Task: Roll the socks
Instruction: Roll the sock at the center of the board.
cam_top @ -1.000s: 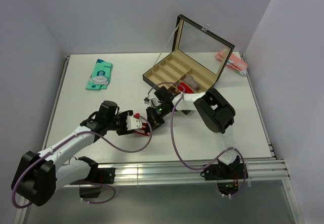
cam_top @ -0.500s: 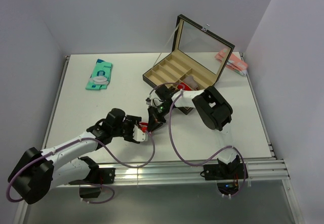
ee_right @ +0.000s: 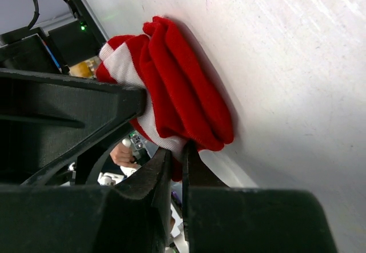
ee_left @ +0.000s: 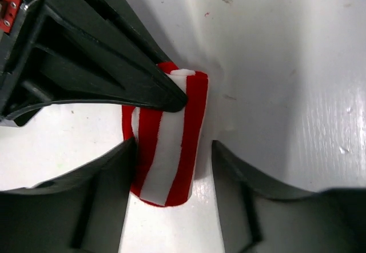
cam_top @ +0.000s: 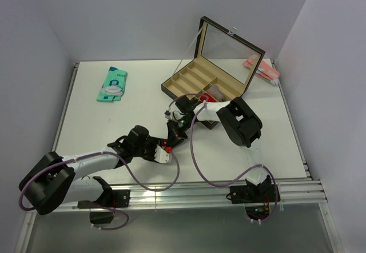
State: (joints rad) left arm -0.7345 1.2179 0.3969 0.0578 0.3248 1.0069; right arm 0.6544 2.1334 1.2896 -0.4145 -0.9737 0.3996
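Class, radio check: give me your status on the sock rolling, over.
Right gripper: jaws shut on edge of striped sock. Left gripper: jaws open, straddling it. Sock rolled up, lying on table. Open case behind, apart.

The red-and-white sock [ee_left: 166, 141] sits between the spread fingers of the left tool [ee_left: 173, 146], the right tool [ee_left: 171, 96] touching its top.

One camera looks down from behind the near edge over the whole table [cam_top: 103, 121]; both wrist cameras closely share the striped sock [ee_left: 171, 144].

Left pincer [ee_left: 171, 150] spread wide, right pincer [ee_right: 177, 150] pinched
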